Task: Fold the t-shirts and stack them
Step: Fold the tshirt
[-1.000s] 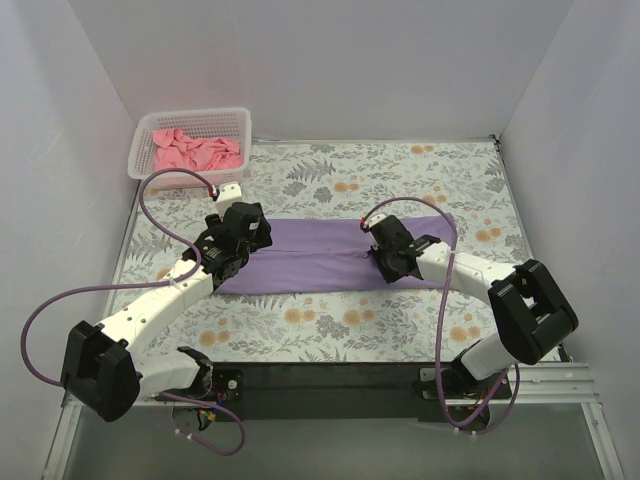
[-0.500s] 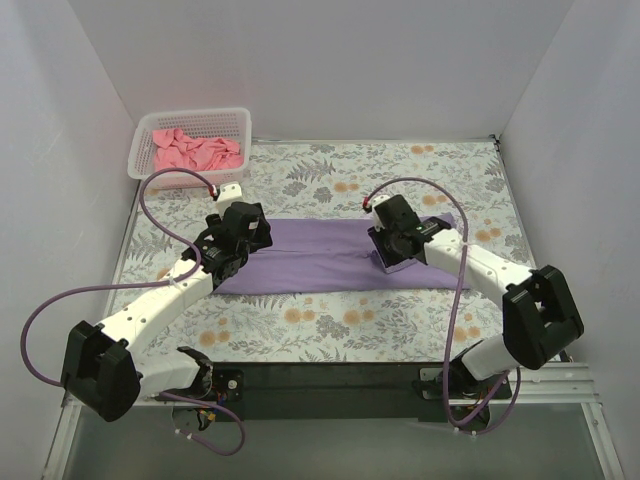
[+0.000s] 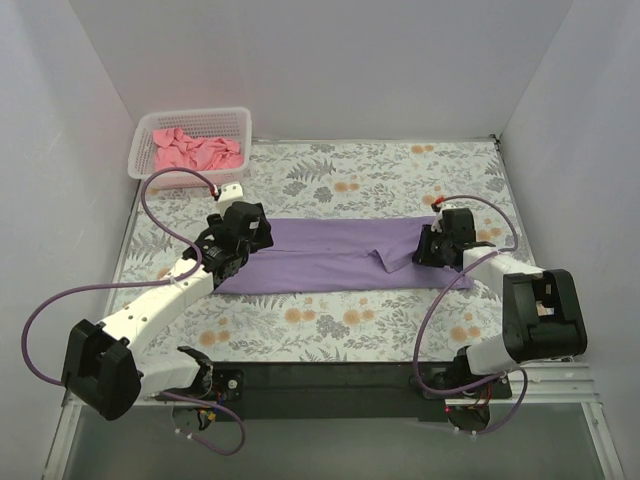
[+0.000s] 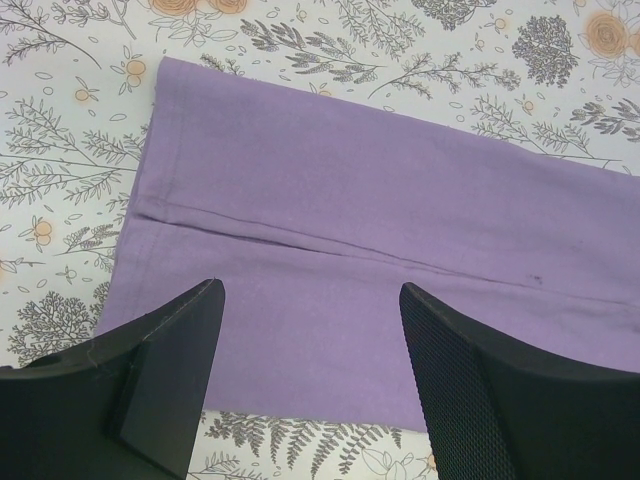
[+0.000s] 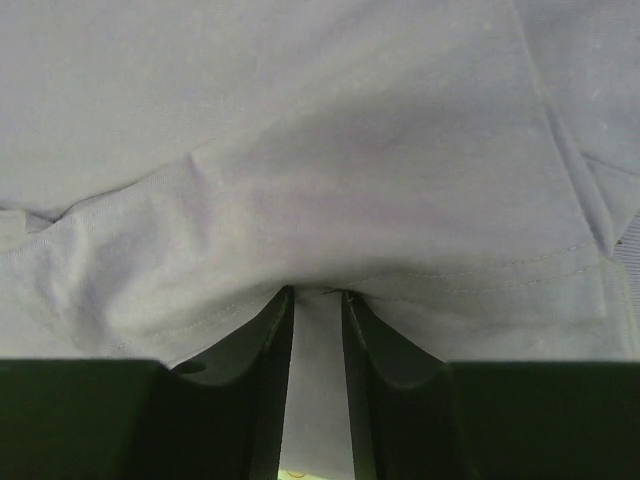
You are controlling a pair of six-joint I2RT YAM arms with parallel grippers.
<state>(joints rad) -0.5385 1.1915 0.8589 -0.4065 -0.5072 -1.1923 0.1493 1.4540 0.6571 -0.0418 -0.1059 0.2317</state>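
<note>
right wrist view: the right hand [image 5: 317,296] is slightly open over the purple tee [image 5: 300,150] at its right hem. the tee lies as a strip across the table [image 3: 340,180]. the left hand [image 4: 310,290], spread apart, hangs over its left end. i'd lift low, carry leftward and match the edges.

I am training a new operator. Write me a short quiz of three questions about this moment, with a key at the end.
1. Fill in: the pink t-shirt lies crumpled in the white mesh ____.
2. True or false: the left gripper is open over the lavender t-shirt.
3. The right gripper is slightly open over: A) the pink t-shirt B) the lavender t-shirt C) nothing.
Key: 1 basket; 2 true; 3 B.
</note>
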